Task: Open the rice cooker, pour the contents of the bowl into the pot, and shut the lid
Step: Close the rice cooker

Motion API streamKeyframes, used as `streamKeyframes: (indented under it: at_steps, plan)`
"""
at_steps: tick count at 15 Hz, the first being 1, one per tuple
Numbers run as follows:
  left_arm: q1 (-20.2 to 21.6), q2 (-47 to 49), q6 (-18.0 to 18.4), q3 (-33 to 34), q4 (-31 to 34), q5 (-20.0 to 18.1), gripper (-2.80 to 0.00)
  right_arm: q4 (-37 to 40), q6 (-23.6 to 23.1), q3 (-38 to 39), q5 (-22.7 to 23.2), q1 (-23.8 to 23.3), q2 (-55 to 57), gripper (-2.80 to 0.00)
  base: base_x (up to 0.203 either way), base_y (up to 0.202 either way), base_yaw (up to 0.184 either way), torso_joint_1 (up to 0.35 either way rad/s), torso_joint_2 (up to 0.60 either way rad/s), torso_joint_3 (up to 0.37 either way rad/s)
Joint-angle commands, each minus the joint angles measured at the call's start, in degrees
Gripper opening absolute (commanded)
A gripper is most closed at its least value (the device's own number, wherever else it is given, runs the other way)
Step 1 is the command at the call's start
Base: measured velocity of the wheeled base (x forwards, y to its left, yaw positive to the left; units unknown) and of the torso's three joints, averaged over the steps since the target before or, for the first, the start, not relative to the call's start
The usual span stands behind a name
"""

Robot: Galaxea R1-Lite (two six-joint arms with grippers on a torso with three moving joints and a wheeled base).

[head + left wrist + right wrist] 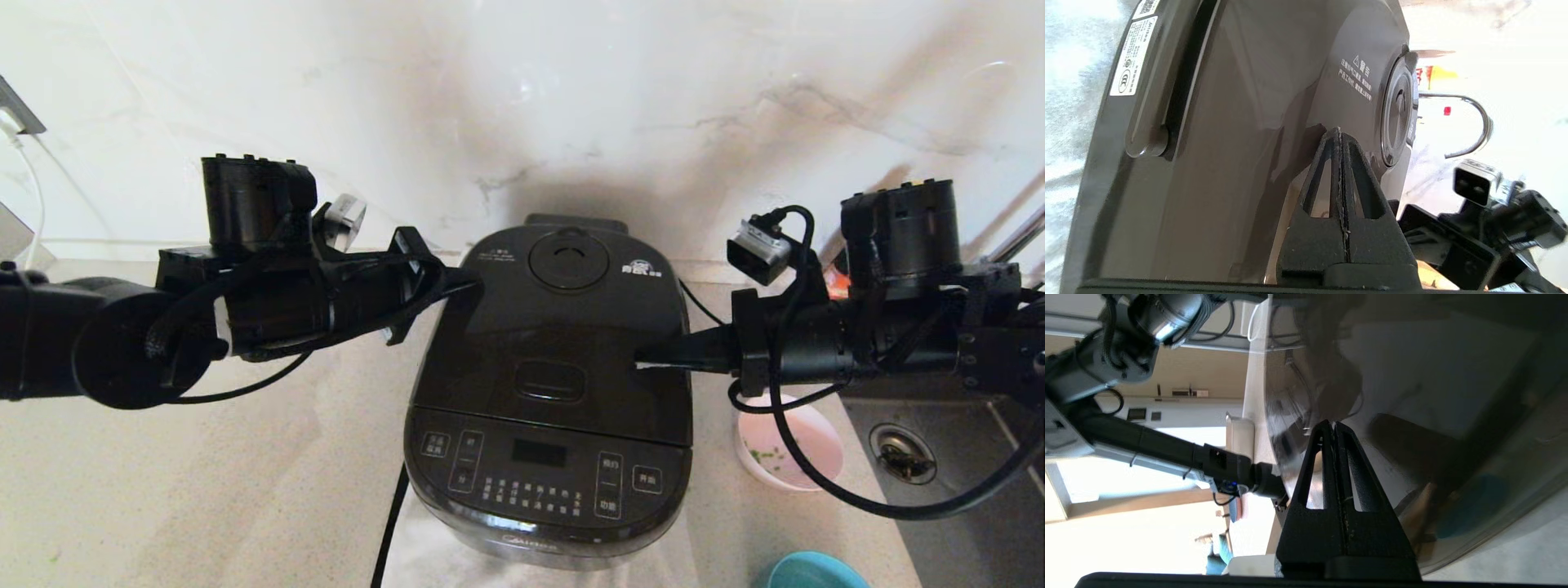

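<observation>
My left tool, fingers together, rests at the closed lid's left edge. The rice cooker sits mid-bench, panel facing me, long axis front-to-back. My right tool, also together, touches the right side; I'd press the oval release button squarely.

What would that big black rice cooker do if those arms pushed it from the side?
The rice cooker would probably slide rather than tip: it looks wide, squat and heavy. Its glossy shell may let the shut left end effector and right end effector slip. The power cord could tug.
</observation>
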Motion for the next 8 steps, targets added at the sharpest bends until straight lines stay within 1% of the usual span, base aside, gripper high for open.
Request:
streamKeyframes:
  at_steps: [1, 4, 7, 8]
  plan:
    - [0.03, -3.73, -0.33, -2.41, -3.03, 0.02, -2.80, -0.26, 0.06, -0.14, 0.39, -0.88, -1.78, -2.80, 0.000, 0.000, 0.000, 0.000, 0.00, 0.000]
    - [0.03, -7.14, -0.33, -4.29, -2.52, 0.11, -2.80, -0.11, 0.28, -0.93, 0.34, -1.79, -2.51, -2.80, 0.000, 0.000, 0.000, 0.000, 0.00, 0.000]
    - [0.02, -12.45, -0.22, -5.28, -1.74, 1.23, -2.80, 0.47, 0.53, -1.89, 0.32, -5.78, -4.93, -2.80, 0.000, 0.000, 0.000, -0.001, 0.01, 0.001]
    - [0.02, -14.12, -0.05, -6.22, -0.17, 1.42, -2.80, 0.97, 0.54, -2.67, 0.38, -6.89, -5.61, -2.80, 0.000, 0.000, 0.000, 0.000, 0.00, 0.000]
